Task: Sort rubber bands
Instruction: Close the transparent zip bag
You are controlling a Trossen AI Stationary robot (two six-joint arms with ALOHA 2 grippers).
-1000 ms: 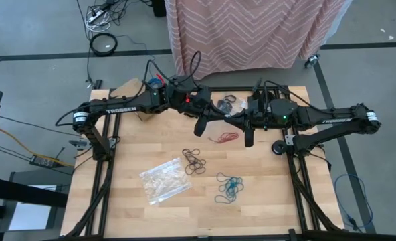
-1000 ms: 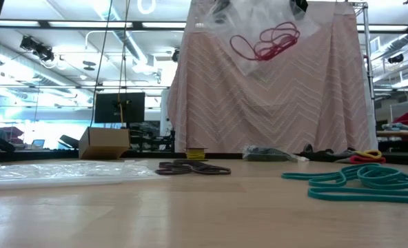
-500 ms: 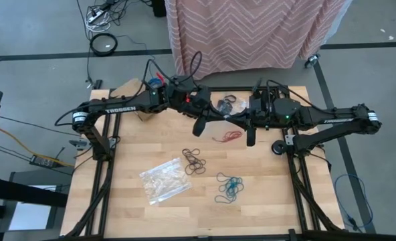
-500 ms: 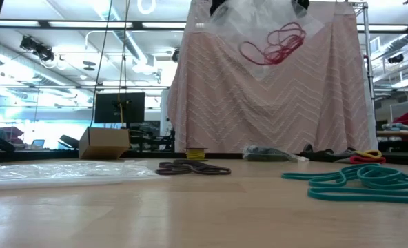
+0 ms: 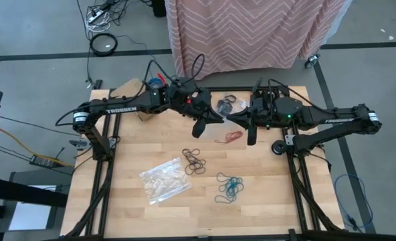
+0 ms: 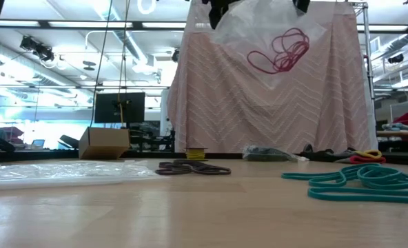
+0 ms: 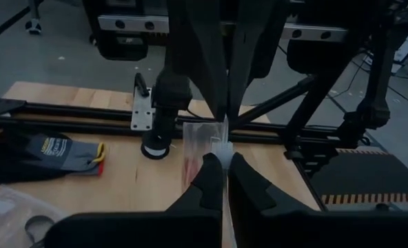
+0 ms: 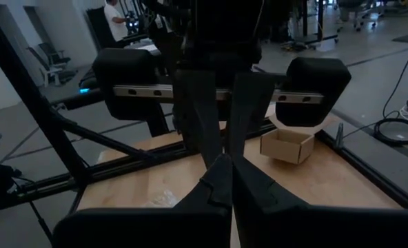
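A clear plastic bag (image 6: 266,41) with red rubber bands (image 6: 281,52) inside hangs high above the table between my two grippers. My left gripper (image 5: 212,120) is shut on its left upper end, and my right gripper (image 5: 243,122) is shut on its right upper end. Loose on the wood lie brown bands (image 5: 194,162) and teal bands (image 5: 229,187). Black bands (image 5: 229,104) lie at the far edge. My left gripper pinches the bag's upper edge (image 7: 222,142) between its two fingertips, coming nearly level from the table's left. The bag hangs below, clear of the table. My right gripper pinches the bag's upper right corner (image 6: 295,15) from the table's right. Its own fingers (image 8: 218,180) hide the contact in its wrist view.
A second clear bag (image 5: 164,179) lies flat on the near left of the table. A cardboard box (image 5: 127,88) stands at the far left corner, a grey glove (image 7: 56,150) lies near the right edge, and a small black wheel (image 5: 277,148) is at the right rail.
The bag has sagged and spread wider between the two grippers. The red bands inside have slid down and toward the table's right. My left gripper has tipped slightly. Both grippers have stayed shut and in place.
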